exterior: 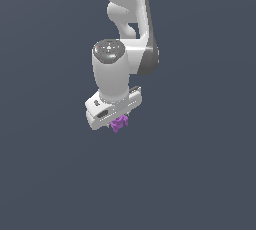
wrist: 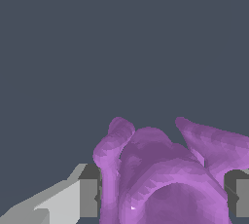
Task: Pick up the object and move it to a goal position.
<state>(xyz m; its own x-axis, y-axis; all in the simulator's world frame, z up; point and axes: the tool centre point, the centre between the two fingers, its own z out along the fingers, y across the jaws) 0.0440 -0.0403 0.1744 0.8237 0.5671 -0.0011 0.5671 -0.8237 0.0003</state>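
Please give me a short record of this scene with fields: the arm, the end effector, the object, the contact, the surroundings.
arm: one white Panda arm, reaching down from the top of the exterior view
end effector: pointing down, closed on the purple object
object: small knobbly purple piece, lobed, between the fingers
contact: a finger pad sits on each side of the object in the wrist view
surroundings: plain dark grey background; no goal marker visible
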